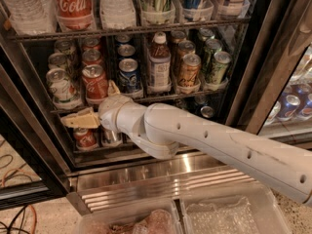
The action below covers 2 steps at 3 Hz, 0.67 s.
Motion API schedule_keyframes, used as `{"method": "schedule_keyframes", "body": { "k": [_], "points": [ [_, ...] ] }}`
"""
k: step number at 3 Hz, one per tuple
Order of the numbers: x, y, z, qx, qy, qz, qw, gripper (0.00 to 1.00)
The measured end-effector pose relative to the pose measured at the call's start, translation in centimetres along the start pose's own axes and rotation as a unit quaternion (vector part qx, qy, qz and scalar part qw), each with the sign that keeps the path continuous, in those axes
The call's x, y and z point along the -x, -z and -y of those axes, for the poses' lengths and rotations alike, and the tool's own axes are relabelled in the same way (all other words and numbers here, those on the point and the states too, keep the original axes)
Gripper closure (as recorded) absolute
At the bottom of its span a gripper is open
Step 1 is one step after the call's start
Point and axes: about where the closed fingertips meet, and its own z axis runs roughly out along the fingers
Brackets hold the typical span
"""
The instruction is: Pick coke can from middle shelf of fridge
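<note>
- The fridge (243,89) fills most of the frame, with its black door frame running down the right side and a ribbed steel base across the lower middle.
- The middle shelf (165,96) is a dark wire surface across the centre of the frame. It carries rows of cans and one brown bottle (159,65).
- The coke can (95,81) stands upright at the front of its lane, left of centre on that surface. More red cans are lined up behind it.
- A pale green can (61,84) stands just to its left and a blue can (129,74) just to its right.
- The white arm (219,143) reaches in from the lower right of the frame.
- The tool (88,103) sits at the front edge of the middle surface, just below the coke can.
- Its two tan fingers are spread wide apart and clamp nothing. One finger (80,119) points left below the shelf edge, and the other (113,87) points up beside the coke can's right side.
- The upper finger seems to sit very close to the can, but I cannot tell whether it touches.
- A tall red Coca-Cola bottle (73,4) stands on the rack above, at upper left.
- A small red can (86,138) stands on the rack below, under the tool.
</note>
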Motion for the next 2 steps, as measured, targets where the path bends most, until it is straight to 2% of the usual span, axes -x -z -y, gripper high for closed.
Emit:
{"method": "schedule_keyframes", "body": {
  "k": [1,2],
  "points": [
    [-0.47,0.04,0.86,-0.02,-0.009,-0.001,0.9998,0.0],
    [-0.19,0.1,0.85,-0.02,-0.009,-0.001,0.9998,0.1]
  ]
}}
